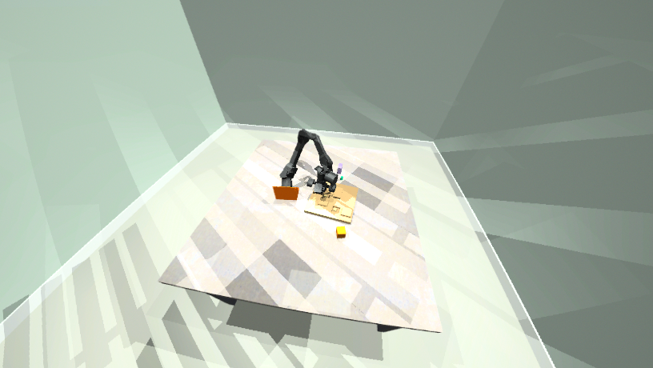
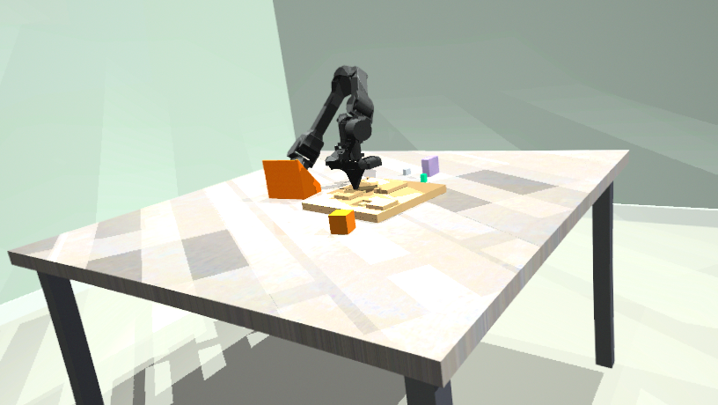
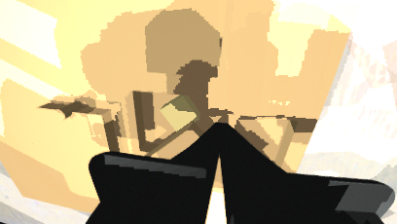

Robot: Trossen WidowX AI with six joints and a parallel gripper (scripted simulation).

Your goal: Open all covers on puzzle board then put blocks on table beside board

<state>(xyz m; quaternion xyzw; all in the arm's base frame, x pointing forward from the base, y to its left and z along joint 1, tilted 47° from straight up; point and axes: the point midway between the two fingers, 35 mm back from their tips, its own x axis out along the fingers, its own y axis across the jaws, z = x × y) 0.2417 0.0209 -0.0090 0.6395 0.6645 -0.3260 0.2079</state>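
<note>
The tan puzzle board lies flat on the table. Several tan covers stand a little above its face, among them a front cover, a left cover and a right cover. My gripper is shut and empty, pointing down with its tips low over the board among the covers. A small pale yellow-green piece shows left of the tips in the wrist view; whether it sits in a well is unclear. The fingers and shadows hide part of the covers.
An orange wedge stands left of the board near the arm's base. An orange-yellow cube lies in front. A purple block, a small green block and a small grey block are behind.
</note>
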